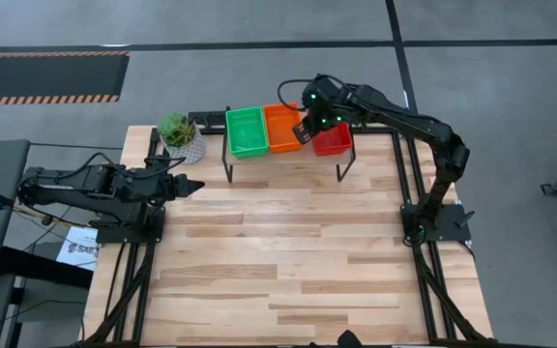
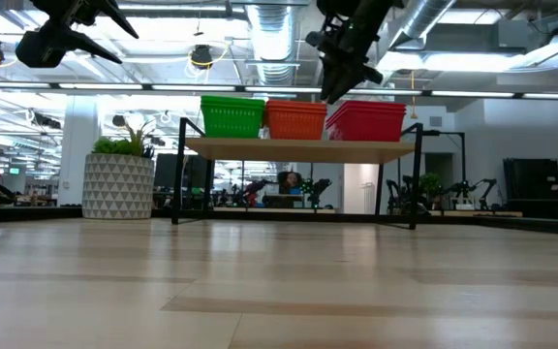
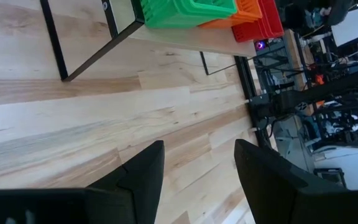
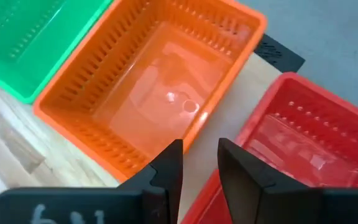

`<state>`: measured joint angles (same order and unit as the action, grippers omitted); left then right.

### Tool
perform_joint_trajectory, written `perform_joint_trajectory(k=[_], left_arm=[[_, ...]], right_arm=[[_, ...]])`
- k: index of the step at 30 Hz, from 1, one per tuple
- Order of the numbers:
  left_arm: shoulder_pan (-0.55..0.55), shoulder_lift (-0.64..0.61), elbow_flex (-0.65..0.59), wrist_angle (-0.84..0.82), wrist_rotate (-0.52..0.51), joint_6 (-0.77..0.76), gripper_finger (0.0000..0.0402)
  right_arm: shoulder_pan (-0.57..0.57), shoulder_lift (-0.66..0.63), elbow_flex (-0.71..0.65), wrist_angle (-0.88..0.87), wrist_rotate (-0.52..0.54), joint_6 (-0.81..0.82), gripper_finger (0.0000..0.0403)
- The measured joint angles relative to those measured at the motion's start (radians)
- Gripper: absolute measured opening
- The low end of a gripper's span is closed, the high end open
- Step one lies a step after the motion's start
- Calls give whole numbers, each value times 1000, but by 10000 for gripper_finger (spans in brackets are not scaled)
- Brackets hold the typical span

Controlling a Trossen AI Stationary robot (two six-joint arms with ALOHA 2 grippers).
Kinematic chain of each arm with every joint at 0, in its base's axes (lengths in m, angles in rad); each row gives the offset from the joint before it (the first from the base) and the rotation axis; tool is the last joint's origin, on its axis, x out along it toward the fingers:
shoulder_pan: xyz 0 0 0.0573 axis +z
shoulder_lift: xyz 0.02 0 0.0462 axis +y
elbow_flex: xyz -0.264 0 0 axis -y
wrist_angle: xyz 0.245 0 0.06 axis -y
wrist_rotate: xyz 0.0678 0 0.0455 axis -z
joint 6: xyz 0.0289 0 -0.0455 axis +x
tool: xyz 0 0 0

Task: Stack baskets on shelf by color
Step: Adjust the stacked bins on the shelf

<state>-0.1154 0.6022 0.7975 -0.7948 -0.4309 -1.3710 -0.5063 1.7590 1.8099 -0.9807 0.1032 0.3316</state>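
Three baskets stand in a row on the shelf (image 2: 298,149) at the table's far edge: green (image 1: 246,131) on the left, orange (image 1: 281,128) in the middle, red (image 1: 335,142) on the right. My right gripper (image 4: 201,155) hovers above the shelf, over the gap between the orange basket (image 4: 154,93) and the red basket (image 4: 303,143). It slants down and is mostly shut with nothing between its fingers. My left gripper (image 1: 190,186) waits open above the table's left side.
A potted plant (image 1: 180,135) in a white patterned pot stands on the table just left of the shelf. The shelf's thin black legs (image 1: 228,166) reach down to the wooden tabletop (image 1: 288,261). Black arm frames run along the table's left and right sides.
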Motion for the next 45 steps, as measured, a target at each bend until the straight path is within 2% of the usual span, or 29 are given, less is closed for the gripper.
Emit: perform_joint_trajectory(k=[9, 16, 21, 27, 31, 34, 45], left_arm=[[0, 0, 0, 0, 1, -23, 183], [0, 0, 0, 0, 1, -30, 183], [0, 0, 0, 0, 1, -30, 183], [0, 0, 0, 0, 6, -30, 183], [0, 0, 0, 0, 5, -29, 183], [0, 0, 0, 0, 4, -29, 183], [0, 0, 0, 0, 5, -29, 183]], right_arm=[[32, 65, -1, -33, 0, -19, 120], [79, 44, 5, -39, -3, 3, 120], [103, 45, 61, -62, -1, -15, 120], [142, 42, 169, -258, 1, -22, 120], [209, 46, 145, -299, 6, -41, 120], [247, 45, 100, -293, 48, -27, 120], [270, 45, 54, -345, 117, 18, 120]])
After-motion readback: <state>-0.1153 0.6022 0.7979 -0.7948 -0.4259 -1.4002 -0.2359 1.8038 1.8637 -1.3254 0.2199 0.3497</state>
